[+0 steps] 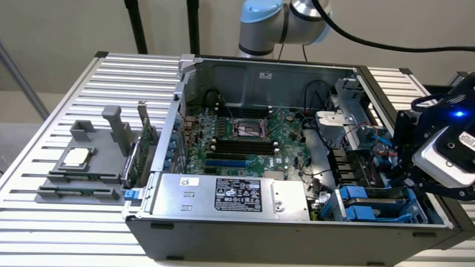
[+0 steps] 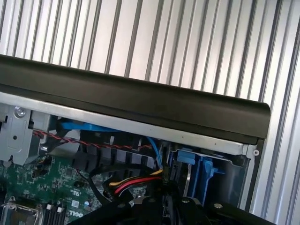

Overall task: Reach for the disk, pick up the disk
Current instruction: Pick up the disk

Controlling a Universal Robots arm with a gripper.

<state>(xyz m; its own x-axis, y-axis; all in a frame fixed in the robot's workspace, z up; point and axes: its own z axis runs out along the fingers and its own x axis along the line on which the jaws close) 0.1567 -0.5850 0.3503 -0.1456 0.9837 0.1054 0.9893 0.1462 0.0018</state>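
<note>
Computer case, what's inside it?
A green circuit board, a silver power-supply box with a black label, cables and blue plastic carriers in one corner. Whatever sits beneath those carriers is covered.

Support: silver ribbed aluminium table (image 1: 44,222), slats running across the exterior view from left to right, and the same ribbed top is behind the case in the wrist view (image 2: 187,37). Two items sit directly on it:
- open black-and-grey metal desktop PC chassis (image 1: 297,236), lying on its side, filling the middle and the exterior view's right
- flat grey plastic parts fixture with upright posts (image 1: 82,186), just beside the chassis on the exterior view's left
</note>
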